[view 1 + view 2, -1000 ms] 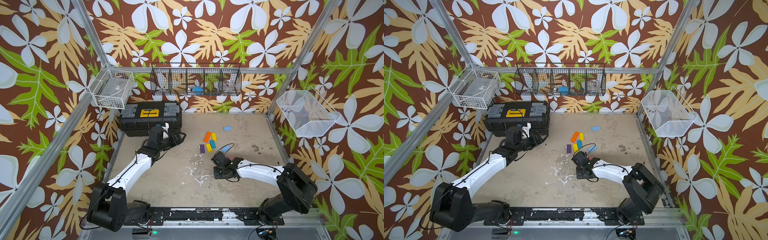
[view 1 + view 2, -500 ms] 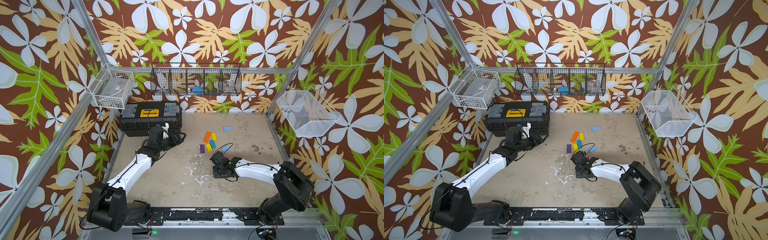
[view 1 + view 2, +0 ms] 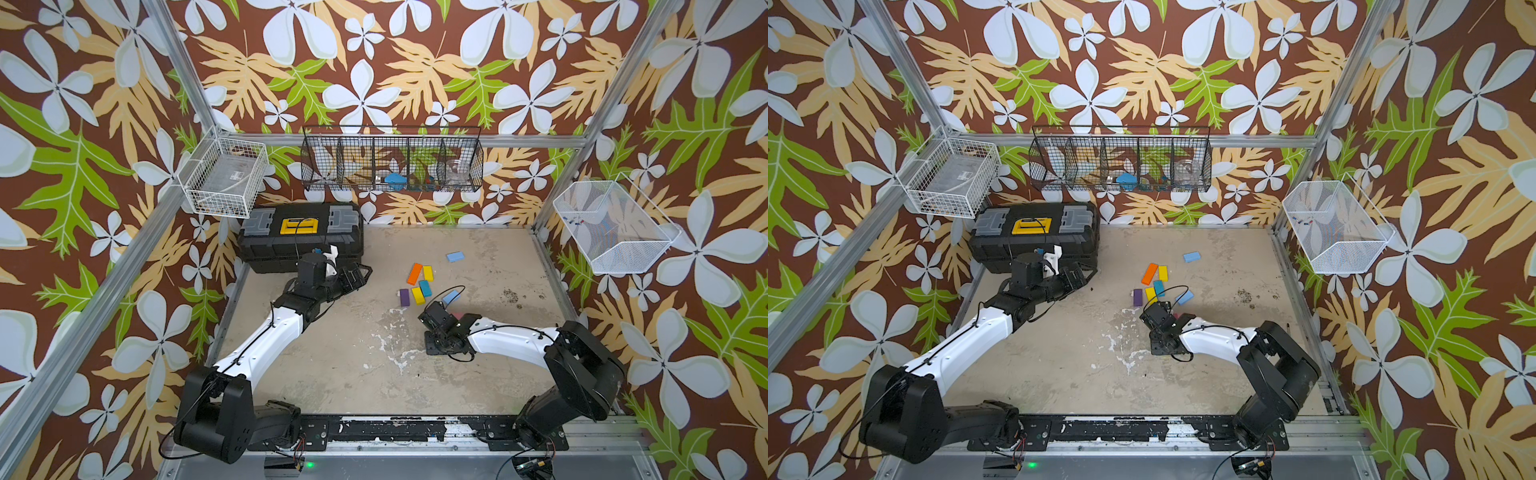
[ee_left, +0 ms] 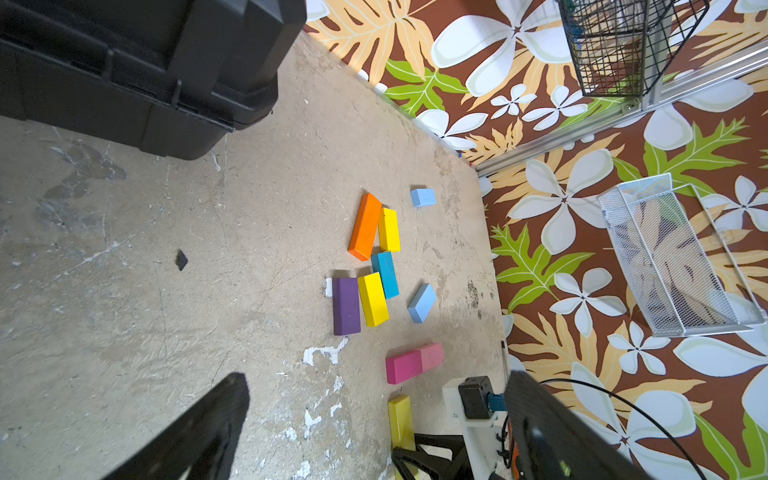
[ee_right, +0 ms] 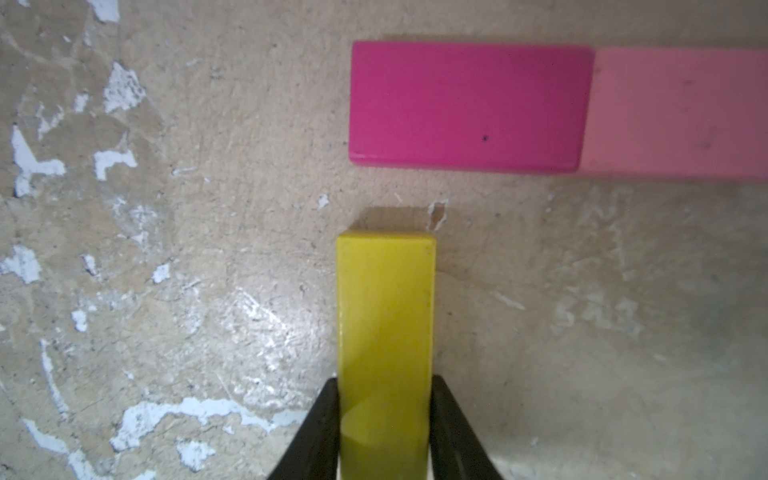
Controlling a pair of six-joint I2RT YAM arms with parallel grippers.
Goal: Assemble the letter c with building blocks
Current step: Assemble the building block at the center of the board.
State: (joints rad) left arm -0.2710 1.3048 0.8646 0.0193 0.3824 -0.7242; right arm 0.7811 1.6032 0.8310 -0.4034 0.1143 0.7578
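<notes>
Right gripper, apparently clamped on a yellow block, has inched left in both top views, bringing it near the magenta block, the C's corner; left gripper stays splayed.

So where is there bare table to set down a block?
Free: the stretch between toolbox, left gripper and right gripper holding a yellow block; the right corner beyond the far light blue block. Crowded: around the orange block and magenta block.
</notes>
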